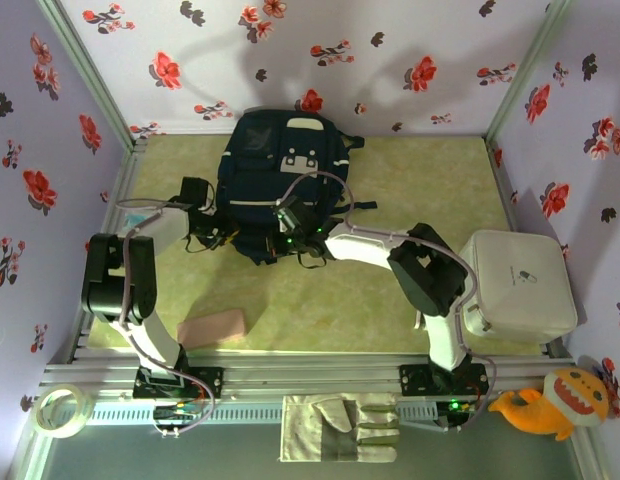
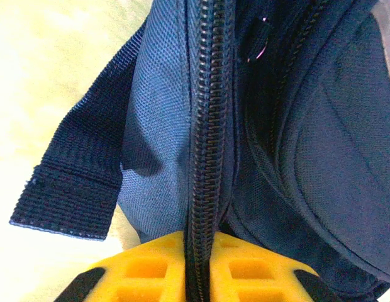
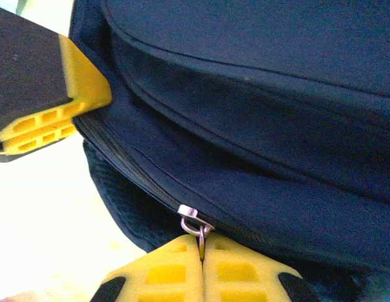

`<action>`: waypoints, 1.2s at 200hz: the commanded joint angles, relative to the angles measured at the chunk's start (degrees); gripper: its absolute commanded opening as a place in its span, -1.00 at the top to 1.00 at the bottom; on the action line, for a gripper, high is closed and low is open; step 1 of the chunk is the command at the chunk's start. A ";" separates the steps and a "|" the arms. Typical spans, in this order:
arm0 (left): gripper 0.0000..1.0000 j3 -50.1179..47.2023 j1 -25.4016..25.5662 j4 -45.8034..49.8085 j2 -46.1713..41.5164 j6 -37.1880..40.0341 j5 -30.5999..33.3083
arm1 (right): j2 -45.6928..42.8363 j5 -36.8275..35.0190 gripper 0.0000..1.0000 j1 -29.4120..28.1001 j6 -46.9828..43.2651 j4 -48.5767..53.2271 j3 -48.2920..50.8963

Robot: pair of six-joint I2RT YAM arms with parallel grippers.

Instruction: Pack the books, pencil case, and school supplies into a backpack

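A dark navy backpack (image 1: pixel 280 180) carries a thin white stripe and grey-white patches. The bench (image 1: pixel 420 190) is mottled yellow-green. The walls (image 1: pixel 410 60) are pale lilac, printed with red and dark flowers. The pencil case (image 1: pixel 211 328) is pale pink, the box (image 1: pixel 517 282) white, the plush toy (image 1: pixel 550 400) orange with a red mouth, the glove (image 1: pixel 340 428) grey-white. The left tool (image 2: pixel 196 251) and right tool (image 3: pixel 202 248) are bright yellow with black corners. The zip (image 2: pixel 204 126) is black, its pull (image 3: pixel 196 221) silver.
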State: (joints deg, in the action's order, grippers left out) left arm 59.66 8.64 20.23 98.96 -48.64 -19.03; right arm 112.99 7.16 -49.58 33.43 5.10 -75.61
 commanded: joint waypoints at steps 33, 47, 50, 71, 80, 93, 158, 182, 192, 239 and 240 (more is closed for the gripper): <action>0.76 -0.50 0.22 0.17 3.06 1.71 0.94 | -6.55 -13.97 1.00 0.95 3.42 5.44 8.20; 0.77 -0.60 0.15 0.19 3.19 2.03 0.92 | -7.04 -16.28 1.00 1.55 5.24 5.78 9.60; 0.77 -0.60 0.21 0.24 3.29 2.12 0.93 | -7.18 -16.79 1.00 1.65 5.57 5.79 9.95; 0.77 -0.76 0.14 0.30 3.17 2.48 0.69 | -8.09 -19.63 1.00 3.07 8.10 5.53 12.20; 0.77 -0.93 0.14 -0.09 2.92 2.39 0.25 | -8.36 -20.04 1.00 4.01 8.91 5.64 12.59; 0.77 -1.04 0.10 -0.43 2.73 2.32 -0.12 | -8.32 -19.71 1.00 5.21 9.54 5.70 12.69; 0.55 2.40 0.75 2.80 -3.44 8.40 -2.64 | -10.82 -13.69 1.00 5.90 4.00 0.85 11.98; 0.26 6.61 3.57 7.04 -6.06 18.48 -3.02 | -13.40 -10.71 1.00 5.90 0.69 -1.69 13.02; 0.17 8.11 5.02 8.22 -6.61 22.36 -2.74 | -14.29 -9.62 1.00 5.94 -0.30 -2.63 13.32; -0.02 11.38 11.96 8.86 -6.61 35.66 -2.77 | -15.67 -3.26 1.00 5.99 -1.27 -6.11 13.37; -0.03 11.46 12.16 8.86 -6.55 35.96 -2.77 | -15.64 -3.19 1.00 5.99 -1.22 -6.22 13.42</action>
State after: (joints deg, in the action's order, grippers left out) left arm 69.32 17.82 25.87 92.49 -23.66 -22.06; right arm 99.77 -0.36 -43.79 34.00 3.20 -62.54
